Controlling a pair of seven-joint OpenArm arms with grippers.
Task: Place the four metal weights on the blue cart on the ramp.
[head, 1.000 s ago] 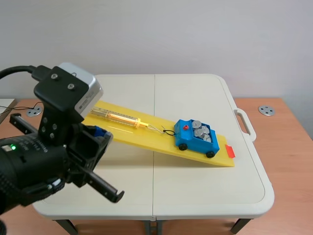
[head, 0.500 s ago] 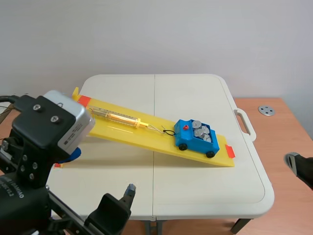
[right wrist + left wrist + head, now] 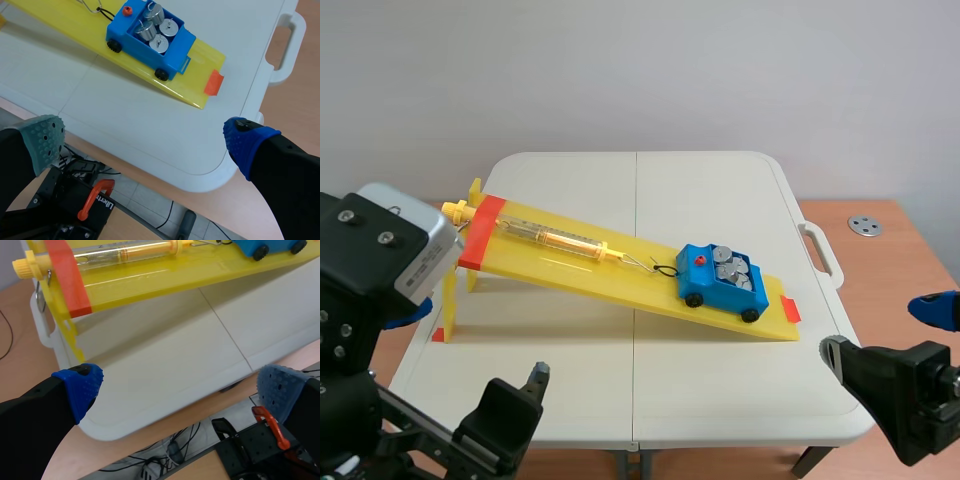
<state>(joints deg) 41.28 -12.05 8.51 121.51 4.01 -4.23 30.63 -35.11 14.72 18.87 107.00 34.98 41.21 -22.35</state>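
The right gripper (image 3: pixel 145 140) and left gripper (image 3: pixel 180 387) both gaped empty. The blue cart (image 3: pixel 150 42), metal weights (image 3: pixel 157 30) aboard, sat on the ramp (image 3: pixel 200 55) ahead of the right, nearer one.

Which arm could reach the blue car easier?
Probably the right: the blue cart lies ahead of the open right gripper, while the left gripper faces the raised end of the ramp.
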